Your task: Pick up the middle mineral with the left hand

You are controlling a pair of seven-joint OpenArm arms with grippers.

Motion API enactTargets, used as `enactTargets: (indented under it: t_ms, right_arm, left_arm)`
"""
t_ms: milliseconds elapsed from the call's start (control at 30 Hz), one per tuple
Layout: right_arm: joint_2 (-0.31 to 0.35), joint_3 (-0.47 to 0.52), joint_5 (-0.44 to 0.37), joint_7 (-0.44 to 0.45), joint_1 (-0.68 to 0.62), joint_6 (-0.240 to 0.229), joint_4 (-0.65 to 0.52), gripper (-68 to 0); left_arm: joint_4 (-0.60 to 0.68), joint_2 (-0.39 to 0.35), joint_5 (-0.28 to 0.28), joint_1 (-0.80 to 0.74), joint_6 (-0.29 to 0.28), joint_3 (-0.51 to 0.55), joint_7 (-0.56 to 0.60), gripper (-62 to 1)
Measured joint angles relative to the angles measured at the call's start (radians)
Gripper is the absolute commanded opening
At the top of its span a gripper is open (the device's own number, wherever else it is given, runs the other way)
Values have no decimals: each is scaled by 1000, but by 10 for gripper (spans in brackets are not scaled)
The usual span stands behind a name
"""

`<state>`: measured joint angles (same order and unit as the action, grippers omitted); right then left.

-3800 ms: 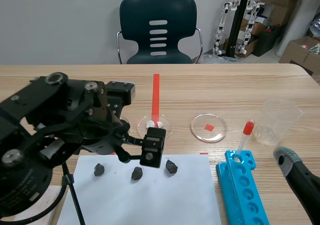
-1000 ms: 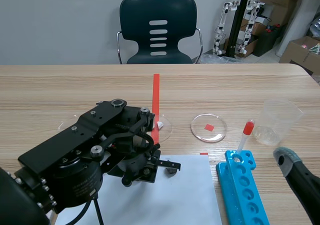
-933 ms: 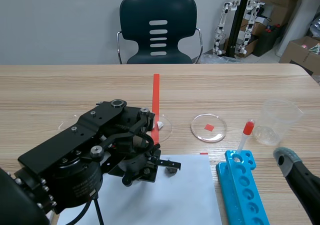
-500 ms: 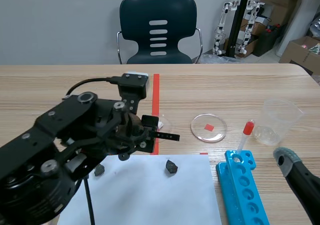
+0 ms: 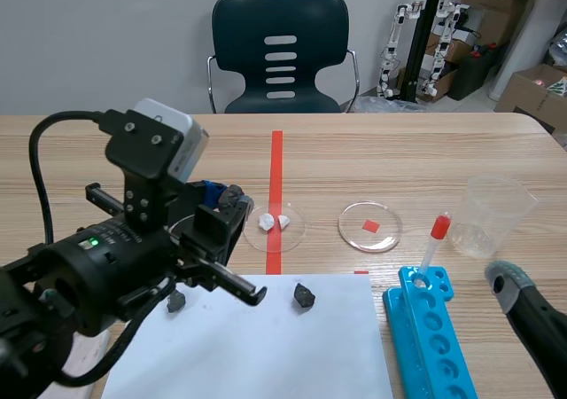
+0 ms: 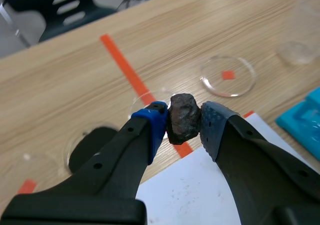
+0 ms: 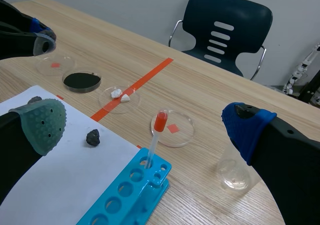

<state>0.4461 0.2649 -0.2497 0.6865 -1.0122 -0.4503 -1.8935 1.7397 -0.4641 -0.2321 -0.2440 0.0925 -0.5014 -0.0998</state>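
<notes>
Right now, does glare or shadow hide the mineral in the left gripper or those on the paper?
Left wrist view: no; the middle mineral, clamped in the left gripper, is evenly lit. Scene view: soft light; the left mineral and right mineral cast only faint shadows on the white paper. Right wrist view: no glare on the paper.

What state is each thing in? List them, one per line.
Left tool: shut on the middle mineral.
Middle mineral: gripped, held in the air.
Right tool: open, empty.
Left mineral: lying on the paper.
Right mineral: lying on the paper.
Beaker: upright.
Dropper: standing in the rack.
Dish: uncovered, white bits inside.
</notes>
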Motion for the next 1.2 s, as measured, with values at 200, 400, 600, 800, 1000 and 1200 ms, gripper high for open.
enactTargets:
  t_ms: [200, 400, 600, 800, 1000, 1200]
  right_arm:
    - [0, 0, 0, 0, 0, 0, 0, 4]
    - [0, 0, 0, 0, 0, 0, 0, 4]
    - [0, 0, 0, 0, 0, 0, 0, 4]
    - [0, 0, 0, 0, 0, 0, 0, 4]
    - [0, 0, 0, 0, 0, 0, 0, 4]
    - [0, 0, 0, 0, 0, 0, 0, 4]
  left_arm:
    - [1, -24, 3, -117, -223, 192, 161, -464]
    - [1, -24, -57, -200, -333, 382, 197, -464]
    - [1, -24, -56, -287, -356, 486, 289, -464]
    - [1, -24, -56, -381, -356, 547, 408, -464]
    - [1, -24, -21, -445, -357, 555, 459, -464]
    - [1, -24, 48, -494, -359, 555, 554, -464]
